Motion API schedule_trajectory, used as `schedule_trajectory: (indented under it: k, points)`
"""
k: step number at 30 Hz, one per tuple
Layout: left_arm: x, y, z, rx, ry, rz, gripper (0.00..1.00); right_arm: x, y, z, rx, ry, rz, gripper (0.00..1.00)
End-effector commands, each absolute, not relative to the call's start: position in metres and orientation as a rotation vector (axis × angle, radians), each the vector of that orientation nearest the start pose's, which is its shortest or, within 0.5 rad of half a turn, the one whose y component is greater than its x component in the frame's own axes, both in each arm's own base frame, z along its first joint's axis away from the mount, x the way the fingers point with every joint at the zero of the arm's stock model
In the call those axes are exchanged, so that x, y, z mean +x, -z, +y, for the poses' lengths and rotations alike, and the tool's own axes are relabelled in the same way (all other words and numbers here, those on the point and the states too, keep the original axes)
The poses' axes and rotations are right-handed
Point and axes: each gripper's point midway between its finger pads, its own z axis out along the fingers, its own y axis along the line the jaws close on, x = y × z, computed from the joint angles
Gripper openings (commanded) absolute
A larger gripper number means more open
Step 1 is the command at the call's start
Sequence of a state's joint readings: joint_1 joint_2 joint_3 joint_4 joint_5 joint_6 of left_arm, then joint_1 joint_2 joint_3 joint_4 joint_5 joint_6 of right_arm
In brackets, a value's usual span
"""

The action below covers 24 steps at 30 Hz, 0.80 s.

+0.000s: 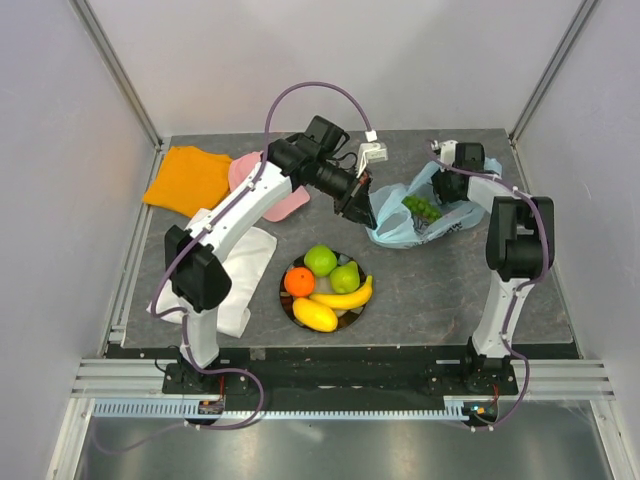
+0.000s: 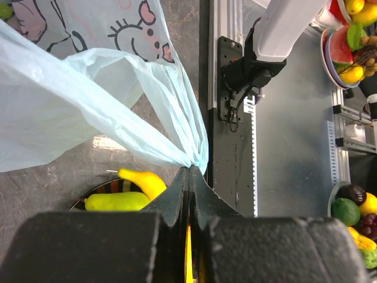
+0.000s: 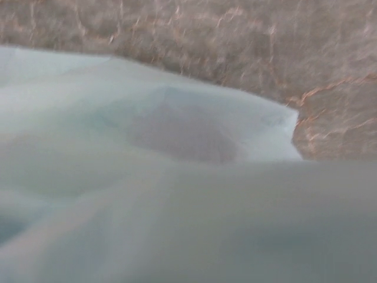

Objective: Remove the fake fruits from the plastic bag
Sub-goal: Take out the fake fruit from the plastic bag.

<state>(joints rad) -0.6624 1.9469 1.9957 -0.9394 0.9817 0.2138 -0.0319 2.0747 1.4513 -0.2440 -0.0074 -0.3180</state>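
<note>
The plastic bag lies right of centre toward the far side of the table. The bunch of green grapes shows at its open mouth, so one fruit is not yet out. Just near-left of the bag, the plate already holds the orange, green apple, pear, banana and yellow mango. The left gripper is closed tight, with a gathered fold of the bag's left edge pinched between its fingers and the film stretched taut away from the tips. This hold looks meant to anchor the bag and keep its mouth drawn open. The right gripper reaches down inside the open bag, close by the grapes. Its wrist camera sees only blurred pale blue film over the table, so I cannot tell whether those fingers are apart or clamped on anything. It may be taking hold of the grapes. An orange cloth and a white cloth lie to the left, away from the work.
</note>
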Motion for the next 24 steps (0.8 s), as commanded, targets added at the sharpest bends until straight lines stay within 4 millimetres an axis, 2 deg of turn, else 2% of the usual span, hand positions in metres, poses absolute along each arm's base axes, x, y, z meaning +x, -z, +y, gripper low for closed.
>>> schedule_trajectory:
  k: [1, 3, 4, 6, 7, 8, 9, 11, 12, 14, 15, 17, 18, 20, 22, 24]
  points:
    - [0.258, -0.267, -0.387, 1.381, 1.483, 1.938, 0.01, 0.511, -0.082, -0.01, -0.417, 0.025, 2.275, 0.37]
    - [0.262, -0.27, -0.389, 1.381, 1.463, 1.927, 0.02, 0.494, -0.088, -0.005, -0.435, -0.01, 2.299, 0.35]
    - [0.264, -0.268, -0.39, 1.379, 1.453, 1.928, 0.02, 0.489, -0.109, 0.002, -0.448, -0.046, 2.265, 0.35]
    - [0.271, -0.269, -0.392, 1.374, 1.411, 1.929, 0.01, 0.464, -0.119, 0.011, -0.474, -0.118, 2.298, 0.35]
    - [0.274, -0.267, -0.393, 1.371, 1.4, 1.934, 0.02, 0.455, -0.142, 0.015, -0.481, -0.128, 2.264, 0.34]
    - [0.277, -0.268, -0.393, 1.366, 1.387, 1.931, 0.02, 0.438, -0.146, 0.024, -0.503, -0.196, 2.285, 0.34]
    - [0.279, -0.266, -0.393, 1.365, 1.368, 1.937, 0.01, 0.427, -0.169, 0.028, -0.515, -0.209, 2.248, 0.35]
    - [0.284, -0.264, -0.394, 1.36, 1.347, 1.942, 0.02, 0.401, -0.183, 0.041, -0.54, -0.301, 2.249, 0.36]
    - [0.288, -0.261, -0.394, 1.354, 1.326, 1.953, 0.02, 0.39, -0.201, 0.045, -0.549, -0.316, 2.216, 0.36]
    - [0.292, -0.26, -0.396, 1.343, 1.307, 1.96, 0.01, 0.364, -0.204, 0.053, -0.551, -0.38, 2.251, 0.36]
    - [0.297, -0.259, -0.395, 1.333, 1.276, 1.968, 0.02, 0.351, -0.214, 0.054, -0.56, -0.384, 2.232, 0.37]
    - [0.303, -0.264, -0.396, 1.317, 1.239, 1.961, 0.02, 0.323, -0.203, 0.058, -0.591, -0.421, 2.282, 0.38]
    - [0.309, -0.267, -0.395, 1.3, 1.194, 1.957, 0.02, 0.312, -0.209, 0.059, -0.611, -0.416, 2.264, 0.38]
    - [0.317, -0.276, -0.394, 1.276, 1.144, 1.937, 0.01, 0.292, -0.203, 0.059, -0.661, -0.424, 2.281, 0.38]
    - [0.325, -0.285, -0.393, 1.255, 1.087, 1.917, 0.01, 0.272, -0.213, 0.068, -0.723, -0.473, 2.256, 0.38]
    - [0.331, -0.287, -0.391, 1.242, 1.058, 1.914, 0.02, 0.262, -0.233, 0.076, -0.806, -0.474, 2.177, 0.38]
